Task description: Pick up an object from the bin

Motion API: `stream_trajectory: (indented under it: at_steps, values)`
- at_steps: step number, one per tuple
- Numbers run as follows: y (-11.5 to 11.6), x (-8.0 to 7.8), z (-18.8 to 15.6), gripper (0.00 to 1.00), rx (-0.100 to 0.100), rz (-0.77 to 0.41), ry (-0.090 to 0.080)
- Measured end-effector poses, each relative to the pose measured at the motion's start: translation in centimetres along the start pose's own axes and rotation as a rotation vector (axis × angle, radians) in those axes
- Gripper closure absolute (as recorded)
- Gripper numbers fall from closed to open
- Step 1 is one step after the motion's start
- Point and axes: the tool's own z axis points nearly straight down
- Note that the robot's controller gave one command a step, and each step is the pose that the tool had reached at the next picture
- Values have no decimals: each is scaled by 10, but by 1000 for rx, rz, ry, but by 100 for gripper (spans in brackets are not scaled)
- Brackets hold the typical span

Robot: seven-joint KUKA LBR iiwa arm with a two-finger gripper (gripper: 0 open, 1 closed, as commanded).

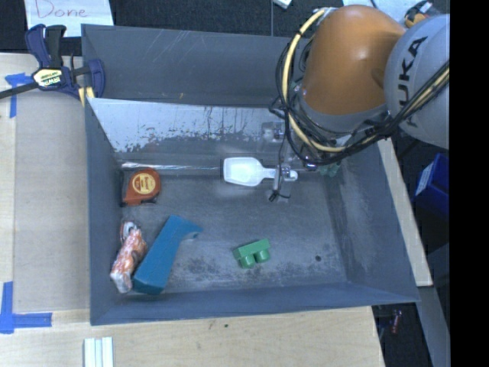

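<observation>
The gripper (280,182) hangs by the handle of a white scoop (243,171) near the back wall of the bin (229,285); its opening cannot be told; the scoop looks light, stiff and slick; the narrow handle seems the best hold.

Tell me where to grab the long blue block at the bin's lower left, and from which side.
Probably the blue block near its upper-right end, from straight above, closing across its narrow width. It lies flat and slanted, and the orange-and-white packet crowds its lower left flank, while the upper end looks free on both sides.
</observation>
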Motion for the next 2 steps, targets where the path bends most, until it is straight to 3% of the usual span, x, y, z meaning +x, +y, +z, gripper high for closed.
stream_trajectory:
  at_steps: [1, 2]
  values:
    - [0, -1, -4, 0, 0, 1, -8]
    - [-20, 58, 108, 0, 0, -76, -11]
